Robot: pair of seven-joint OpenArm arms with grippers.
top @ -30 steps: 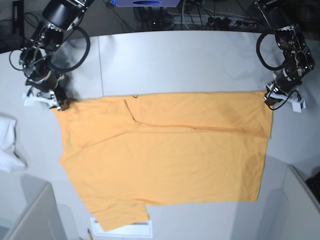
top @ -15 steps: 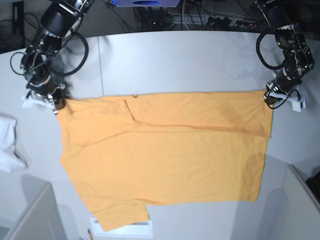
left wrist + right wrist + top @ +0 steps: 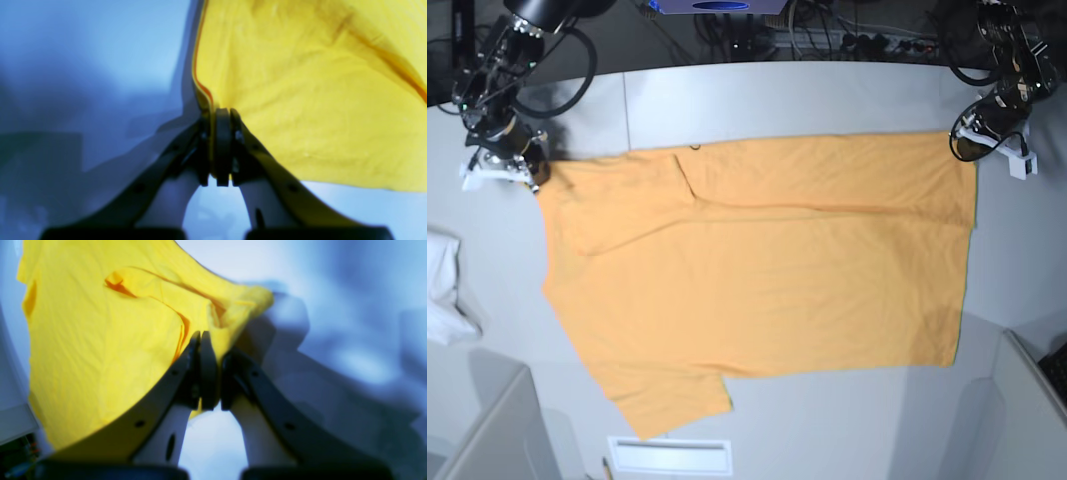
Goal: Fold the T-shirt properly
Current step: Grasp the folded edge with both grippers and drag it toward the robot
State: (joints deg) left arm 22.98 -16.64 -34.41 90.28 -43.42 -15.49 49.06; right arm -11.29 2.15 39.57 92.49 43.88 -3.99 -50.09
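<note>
The light-orange T-shirt (image 3: 757, 275) lies spread flat across the grey table, one short sleeve pointing to the near left. My left gripper (image 3: 972, 135) is shut on the shirt's far right corner; the left wrist view has the T-shirt (image 3: 300, 83) edge pinched in that gripper (image 3: 220, 116). At the shirt's far left corner my right gripper (image 3: 535, 172) is shut on the cloth. In the right wrist view the gripper (image 3: 210, 340) clamps a bunched corner of the T-shirt (image 3: 100, 340).
A small white cloth (image 3: 445, 290) lies at the table's left edge. A white label (image 3: 672, 455) sits near the front edge below the sleeve. Grey bins stand at the near left (image 3: 487, 430) and near right (image 3: 1027, 410). Cables (image 3: 827, 40) run behind the table.
My right gripper has closed on the shirt's left corner. Both arms have drawn the shirt's top edge toward the far side of the table, and the whole shirt has slid that way.
</note>
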